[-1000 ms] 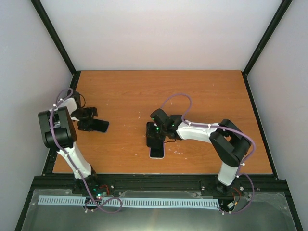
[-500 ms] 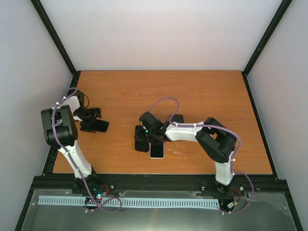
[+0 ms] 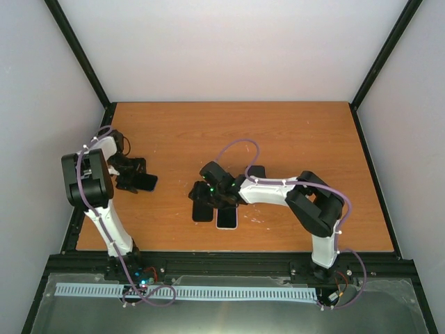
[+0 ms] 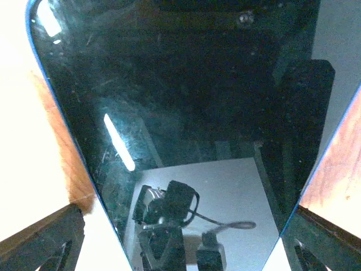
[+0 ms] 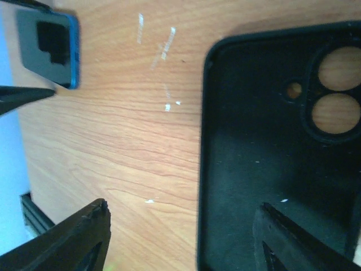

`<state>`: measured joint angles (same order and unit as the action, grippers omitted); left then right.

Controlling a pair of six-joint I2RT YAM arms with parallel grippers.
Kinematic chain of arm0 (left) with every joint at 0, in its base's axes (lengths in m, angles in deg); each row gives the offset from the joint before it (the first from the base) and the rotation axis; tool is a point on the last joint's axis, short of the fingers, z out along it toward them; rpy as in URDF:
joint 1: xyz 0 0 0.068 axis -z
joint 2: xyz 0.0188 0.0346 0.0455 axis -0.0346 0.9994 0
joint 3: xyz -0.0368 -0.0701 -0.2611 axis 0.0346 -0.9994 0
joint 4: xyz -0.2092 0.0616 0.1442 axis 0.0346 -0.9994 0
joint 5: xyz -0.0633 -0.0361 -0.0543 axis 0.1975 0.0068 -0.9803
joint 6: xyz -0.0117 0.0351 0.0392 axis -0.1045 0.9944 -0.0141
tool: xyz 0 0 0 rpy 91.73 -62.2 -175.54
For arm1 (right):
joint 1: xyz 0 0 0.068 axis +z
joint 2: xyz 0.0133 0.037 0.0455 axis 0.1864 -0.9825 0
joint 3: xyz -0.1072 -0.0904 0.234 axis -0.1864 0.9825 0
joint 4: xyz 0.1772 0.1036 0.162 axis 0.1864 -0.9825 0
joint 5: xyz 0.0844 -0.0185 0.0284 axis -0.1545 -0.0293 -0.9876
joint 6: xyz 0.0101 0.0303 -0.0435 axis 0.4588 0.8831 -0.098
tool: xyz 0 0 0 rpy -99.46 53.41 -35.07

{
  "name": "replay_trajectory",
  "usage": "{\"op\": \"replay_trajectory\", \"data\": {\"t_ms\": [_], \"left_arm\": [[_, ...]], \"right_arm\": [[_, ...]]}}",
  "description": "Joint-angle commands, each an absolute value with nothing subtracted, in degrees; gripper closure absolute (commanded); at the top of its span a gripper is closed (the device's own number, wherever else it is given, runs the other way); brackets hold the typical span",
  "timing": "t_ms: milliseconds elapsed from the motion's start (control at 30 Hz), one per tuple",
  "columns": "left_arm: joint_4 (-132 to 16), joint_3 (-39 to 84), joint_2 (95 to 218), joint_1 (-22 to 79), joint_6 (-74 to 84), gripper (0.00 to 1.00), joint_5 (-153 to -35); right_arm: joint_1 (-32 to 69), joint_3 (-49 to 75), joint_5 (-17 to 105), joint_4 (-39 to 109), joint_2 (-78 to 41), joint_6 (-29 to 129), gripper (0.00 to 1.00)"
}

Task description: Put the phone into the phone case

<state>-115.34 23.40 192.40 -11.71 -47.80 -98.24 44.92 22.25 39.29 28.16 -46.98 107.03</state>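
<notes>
Right gripper [image 5: 181, 209] has just let go: fingers parted, one over bare wood, one over the black phone case [image 5: 259, 147]. A second ago that case was over the white-rimmed slab [image 3: 227, 220]. Now it lies flat on the table [image 3: 292, 132] just left of the slab, hollow side up, long axis near-to-far. Left gripper [image 4: 189, 210] is spread wide, straddling the blue-edged phone [image 4: 186, 113], which lies screen up near the table's left edge, long axis left-to-right. Only the right wrist view shows the case's camera cutouts; only the left wrist view shows the phone's scuffed glass.
</notes>
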Motion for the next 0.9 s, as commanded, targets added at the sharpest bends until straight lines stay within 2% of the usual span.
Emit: {"op": "replay_trajectory", "data": {"t_ms": [0, 133, 300, 467, 600, 867], "left_arm": [[-118.6, 26.4, 194.8, -11.3, -49.5, 0.05, -94.2], [-117.9, 26.2, 194.8, -11.0, -50.5, 0.08, -93.0], [-116.4, 25.1, 194.2, -10.9, -50.5, 0.2, -93.9], [-114.4, 23.1, 190.6, -10.5, -47.6, 0.26, -94.9], [-113.9, 22.7, 186.7, -7.9, -43.6, 0.28, -93.7], [-110.5, 19.2, 178.7, 4.0, -37.7, 0.3, -93.3]], "right_arm": [[45.4, 22.0, 42.0, 27.3, -42.8, 105.1, 0.3], [45.4, 23.0, 42.9, 27.3, -40.8, 103.7, 0.27], [45.4, 23.8, 46.3, 26.2, -37.5, 100.5, 0.26], [45.0, 24.5, 50.6, 23.3, -34.4, 96.1, 0.25], [43.5, 27.2, 51.9, 22.8, -31.7, 93.7, 0.25], [36.8, 36.6, 48.7, 26.8, -24.5, 92.4, 0.26]]}}
